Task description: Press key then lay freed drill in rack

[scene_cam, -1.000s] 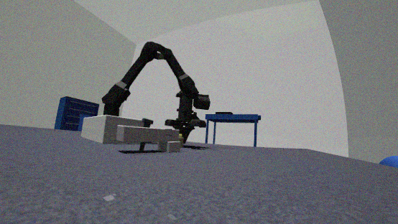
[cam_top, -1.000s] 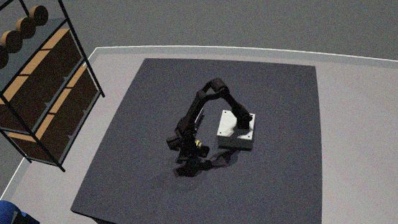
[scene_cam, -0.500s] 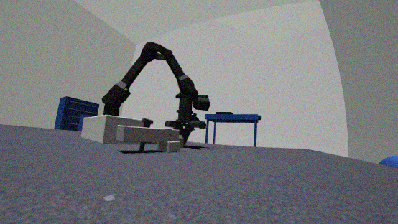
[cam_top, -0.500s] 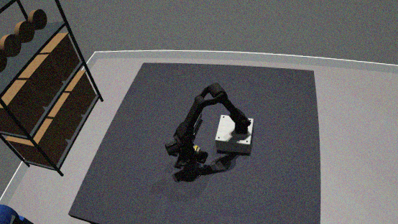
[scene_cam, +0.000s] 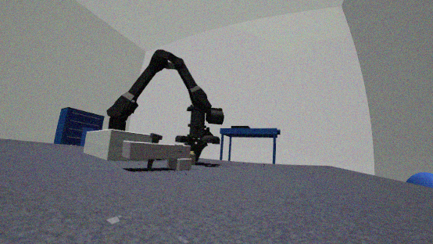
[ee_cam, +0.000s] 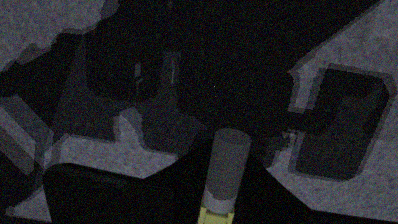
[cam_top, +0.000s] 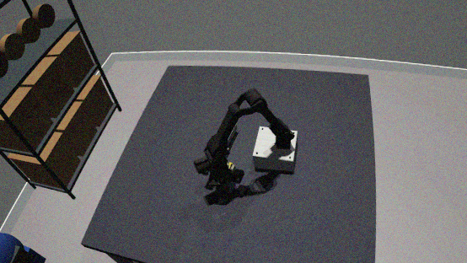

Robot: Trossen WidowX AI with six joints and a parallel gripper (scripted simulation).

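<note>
ok so we've got the drill (cam_top: 230,164) (scene_cam: 192,152) (ee_cam: 227,167) down low by the pincer (cam_top: 220,169) (scene_cam: 196,158) (ee_cam: 223,149), over the dark table (cam_top: 320,105) (scene_cam: 250,203). the pincer is pinching it, fingers nearly together, pointing down. up close we see a plain grey round end and a yellow bit behind it. its long axis runs almost straight up and down the wrist view, leaning a little: grey end up and slightly right, yellow end down at the bottom edge. we can't tell how far it tips against the table, since the side view only gives us a speck of yellow near the end of the pale beam (scene_cam: 156,150). from above we spot that yellow just left of the white base (cam_top: 262,145) (scene_cam: 95,144), well apart from it.
</note>
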